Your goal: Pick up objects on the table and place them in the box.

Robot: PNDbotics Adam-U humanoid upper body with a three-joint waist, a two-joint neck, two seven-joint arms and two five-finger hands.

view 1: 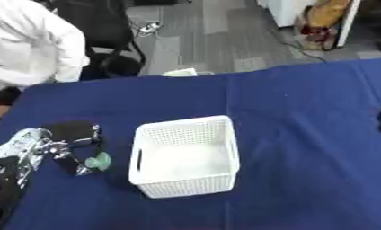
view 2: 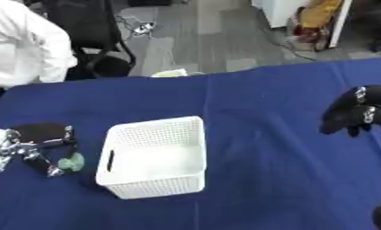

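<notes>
A white perforated basket (view 1: 186, 155) stands in the middle of the blue table, with nothing visible inside. Left of it my left hand (view 1: 68, 146) has its fingers curled round a small pale green object (view 1: 98, 161), which sits at the table surface beside the basket's left wall. My right hand (view 2: 355, 112) hovers over the table's right side in the right eye view, fingers bent downward with nothing in them; only its edge shows in the left eye view.
The blue cloth (view 1: 303, 112) covers the whole table. A small white item (view 1: 179, 72) lies at the far edge. A person in a white top (view 1: 28, 42) sits beyond the far left corner beside a black chair.
</notes>
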